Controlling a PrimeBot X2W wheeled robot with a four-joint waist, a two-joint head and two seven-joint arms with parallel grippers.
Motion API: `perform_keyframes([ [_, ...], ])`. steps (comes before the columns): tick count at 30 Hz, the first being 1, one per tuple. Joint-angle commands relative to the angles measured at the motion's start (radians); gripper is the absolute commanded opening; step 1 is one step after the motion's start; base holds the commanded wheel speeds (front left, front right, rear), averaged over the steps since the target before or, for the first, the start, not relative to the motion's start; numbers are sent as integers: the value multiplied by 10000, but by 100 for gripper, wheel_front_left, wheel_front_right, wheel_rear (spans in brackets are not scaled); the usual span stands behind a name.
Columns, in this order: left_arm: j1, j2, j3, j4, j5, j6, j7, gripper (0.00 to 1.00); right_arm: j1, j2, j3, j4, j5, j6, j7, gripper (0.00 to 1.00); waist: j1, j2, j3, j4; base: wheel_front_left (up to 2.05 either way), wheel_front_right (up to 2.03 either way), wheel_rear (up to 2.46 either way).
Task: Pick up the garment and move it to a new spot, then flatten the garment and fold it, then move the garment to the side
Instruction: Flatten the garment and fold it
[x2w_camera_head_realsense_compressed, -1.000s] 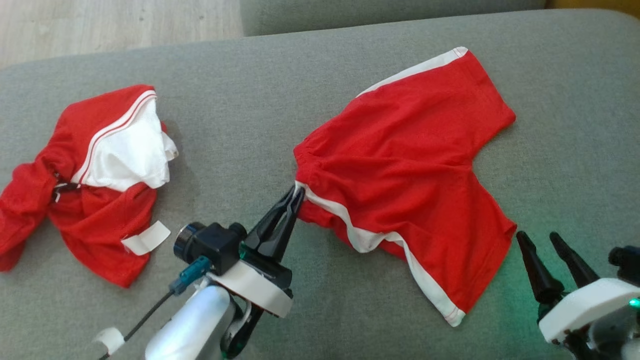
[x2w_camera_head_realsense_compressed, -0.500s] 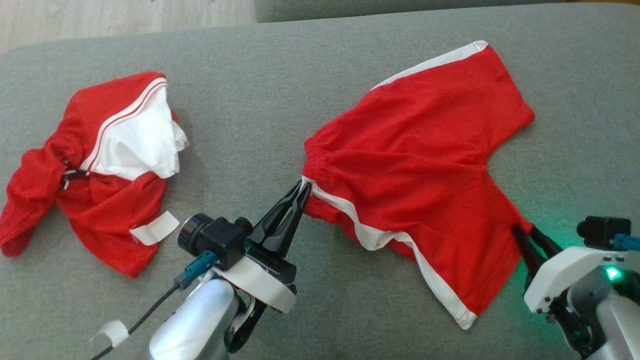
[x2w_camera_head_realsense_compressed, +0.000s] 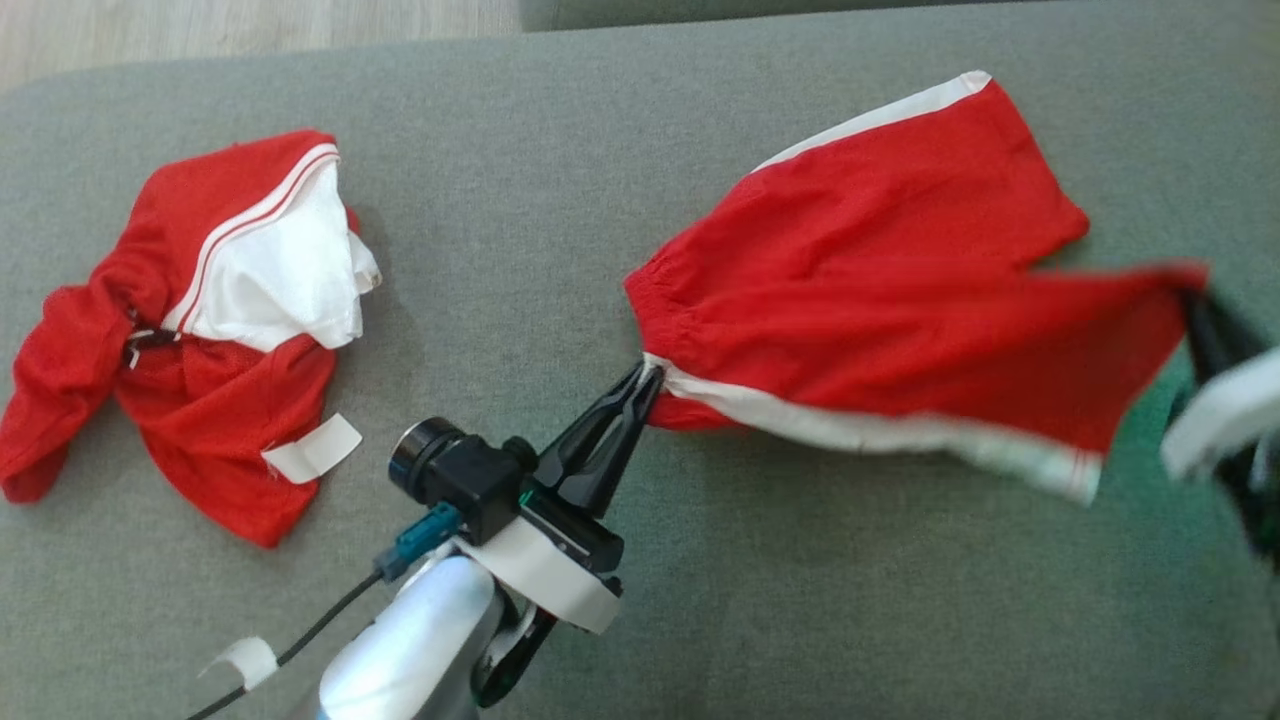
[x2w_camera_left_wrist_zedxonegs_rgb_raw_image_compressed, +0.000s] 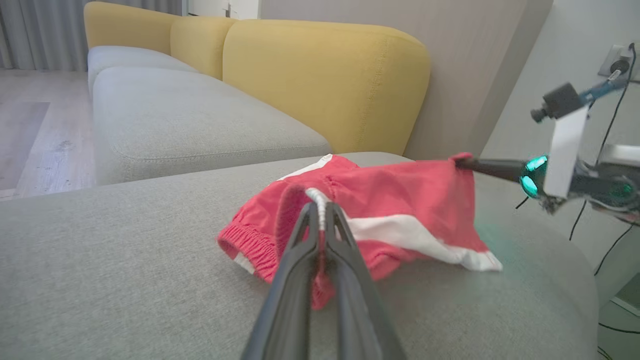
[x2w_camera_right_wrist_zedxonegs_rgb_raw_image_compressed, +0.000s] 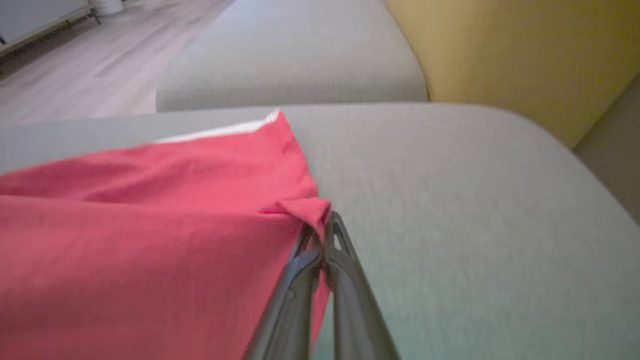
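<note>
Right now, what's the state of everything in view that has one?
red shorts, taut between both tools, one leg hem raised, the other leg lying on the cushion.
left tool, shut on the waistband corner.
right tool, shut on the raised leg hem.
second red garment, crumpled, white lining showing, untouched.
grey cushion, bearing both garments.
</note>
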Motion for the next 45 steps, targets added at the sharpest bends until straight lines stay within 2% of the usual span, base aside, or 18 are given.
perform_keyframes([
  [1,-495,117,215,-336,7,17,-122,0,-715,-301,119,-159,-118,39,-68,0,0,0,107,30,0,0,0],
  [4,-614,65,25,-297,-25,17,-122,0,-1589,-227,253,435,-262,39,-45,0,0,0,224,79,0,0,0],
  [5,-656,38,-18,-276,-28,17,-122,0,-1838,-177,281,705,-300,39,-100,22,0,0,255,101,0,0,0],
  [6,-692,6,-55,-248,-32,17,-122,0,-2051,-105,283,976,-347,39,-203,100,0,0,274,120,0,0,0],
  [11,-734,-169,-105,-100,-70,16,-122,0,-2148,167,475,1574,-442,39,-715,100,0,0,227,184,0,0,0],
  [17,-458,-331,113,-40,-16,16,-122,0,-342,325,498,863,-209,39,-1316,100,0,0,-62,51,0,0,0],
  [18,-330,-327,276,-73,37,16,-122,0,404,383,436,373,-129,39,-1266,100,0,0,-127,-54,0,0,0],
  [22,-41,-334,636,-158,171,16,-122,0,1372,568,233,-358,90,39,-933,100,0,0,-176,-243,0,0,0],
  [29,87,-427,644,-172,320,16,-122,0,1301,920,-12,-345,409,39,-427,100,0,0,-113,-99,0,0,0],
  [34,-19,-525,621,-151,324,16,-122,0,1067,945,200,65,470,39,-115,78,0,0,-43,146,0,0,0],
  [37,-50,-547,664,-169,331,16,-122,0,938,975,247,316,479,39,-61,75,0,0,-38,208,0,0,0],
  [38,-50,-554,680,-172,335,16,-122,0,896,974,270,421,487,39,11,70,0,0,-41,221,0,0,0],
  [39,-50,-561,689,-173,340,16,-122,0,851,959,360,523,510,39,139,62,0,0,-41,234,0,0,0],
  [40,-52,-569,696,-173,345,16,-122,0,810,944,486,596,590,39,276,44,0,0,-41,242,0,0,0],
  [41,-54,-578,702,-172,347,16,-122,0,774,915,580,667,683,39,397,17,0,0,-40,249,0,0,0],
  [42,-56,-588,700,-170,346,16,-122,0,745,870,689,720,764,39,503,0,0,0,-44,259,0,0,0],
  [45,-54,-602,686,-150,334,16,-122,0,700,744,832,743,1015,39,535,0,0,0,-75,275,0,0,0],
])
